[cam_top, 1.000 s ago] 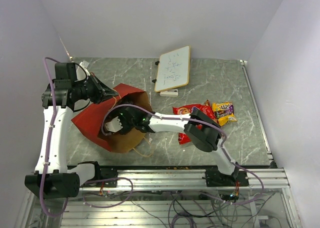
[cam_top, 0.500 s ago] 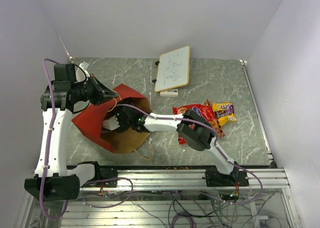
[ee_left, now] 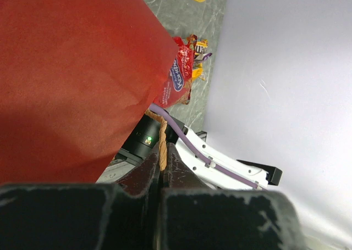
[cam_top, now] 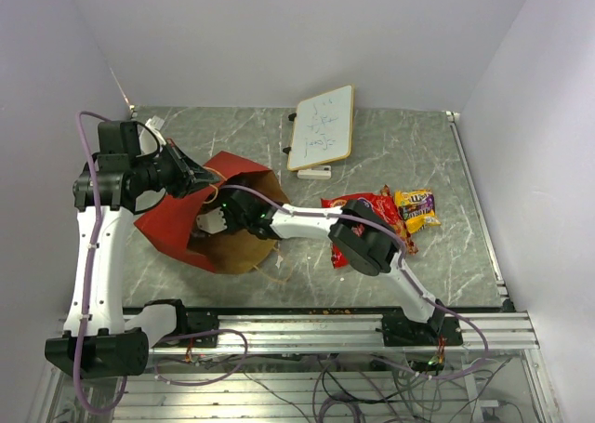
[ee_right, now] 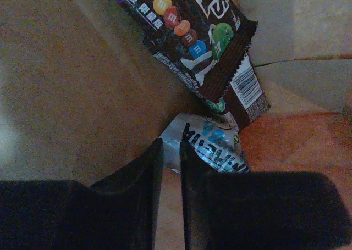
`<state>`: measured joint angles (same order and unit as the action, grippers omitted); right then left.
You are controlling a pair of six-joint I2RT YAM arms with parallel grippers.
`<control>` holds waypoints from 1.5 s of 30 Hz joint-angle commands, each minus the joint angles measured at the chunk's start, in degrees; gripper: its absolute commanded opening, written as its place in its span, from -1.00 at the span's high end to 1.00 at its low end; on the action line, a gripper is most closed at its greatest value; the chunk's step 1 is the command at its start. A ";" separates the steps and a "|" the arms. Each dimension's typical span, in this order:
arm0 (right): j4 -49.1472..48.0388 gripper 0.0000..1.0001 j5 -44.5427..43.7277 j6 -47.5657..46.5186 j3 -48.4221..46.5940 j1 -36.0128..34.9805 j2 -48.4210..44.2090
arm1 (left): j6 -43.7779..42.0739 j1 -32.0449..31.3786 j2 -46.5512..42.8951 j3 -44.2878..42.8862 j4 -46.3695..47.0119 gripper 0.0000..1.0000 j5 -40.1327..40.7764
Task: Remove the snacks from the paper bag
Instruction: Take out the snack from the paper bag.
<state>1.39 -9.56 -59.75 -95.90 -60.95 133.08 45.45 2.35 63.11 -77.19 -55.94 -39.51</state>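
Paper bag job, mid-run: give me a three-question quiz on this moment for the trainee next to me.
1. True or false: the left gripper is clamped on the paper bag.
2. In the right wrist view, which packet sits at the tips of the right gripper? A) a yellow packet B) the silver packet C) an orange packet
3. Fill in: the red cookie packet lies outside the bag, on the ___.

Key: 1 true; 2 B; 3 table.
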 commanded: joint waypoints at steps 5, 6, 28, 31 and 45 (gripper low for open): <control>1.38 0.92 3.67 4.27 -1.75 1.32 -1.00 | -0.56 -0.33 -0.81 -0.46 -0.16 0.86 0.46; 1.46 0.96 4.23 5.02 -1.67 1.33 -1.42 | -1.04 -0.32 -0.73 -0.62 -0.70 0.86 0.81; -0.13 0.79 6.81 6.24 7.34 1.70 -10.80 | -3.31 -0.28 0.36 -0.07 -0.75 0.86 0.84; 0.08 0.33 3.46 4.36 5.59 1.55 -8.01 | -4.21 -0.31 0.89 -0.52 -1.46 0.86 0.23; -1.95 -0.20 -5.21 -5.44 3.07 1.06 -3.52 | -7.13 -0.35 2.04 -0.42 -4.45 0.86 -2.22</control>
<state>0.25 -12.01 -61.67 -90.65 -59.64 127.63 39.79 2.24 65.28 -77.21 -59.64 -39.00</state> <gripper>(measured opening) 0.577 0.072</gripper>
